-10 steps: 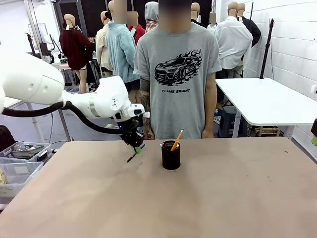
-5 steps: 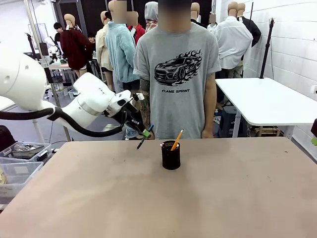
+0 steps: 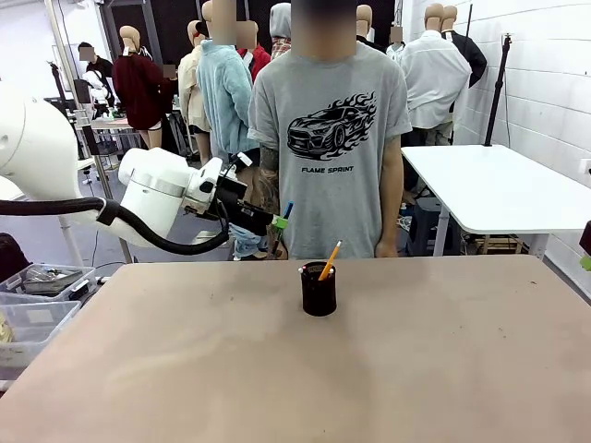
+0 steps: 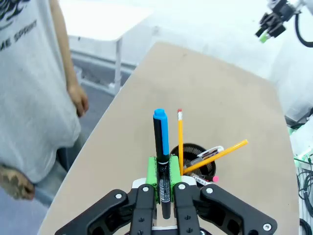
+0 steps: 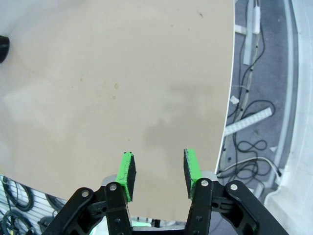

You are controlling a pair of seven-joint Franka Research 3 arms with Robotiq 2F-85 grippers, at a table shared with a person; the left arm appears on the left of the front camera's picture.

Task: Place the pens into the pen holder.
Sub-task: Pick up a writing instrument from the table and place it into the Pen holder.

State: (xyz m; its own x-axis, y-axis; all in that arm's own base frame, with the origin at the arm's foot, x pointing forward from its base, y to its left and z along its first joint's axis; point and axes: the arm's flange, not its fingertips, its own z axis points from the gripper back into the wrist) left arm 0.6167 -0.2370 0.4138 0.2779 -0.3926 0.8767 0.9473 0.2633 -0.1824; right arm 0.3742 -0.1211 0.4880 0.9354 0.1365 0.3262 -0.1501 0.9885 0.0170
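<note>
Fingers of the left gripper [image 4: 163, 193] clamp the black-and-blue pen [image 4: 161, 156] above the counter [image 3: 277, 369]; before release, centre and upend it over the pen holder [image 3: 319, 288]; right gripper [image 5: 157, 171] open.

The pen holder [image 3: 319, 290] is set mid-table [image 3: 185, 369], before the person [image 3: 329, 138]. A pen [image 3: 284, 218] is held above, left of it, in the left gripper [image 3: 280, 222].
</note>
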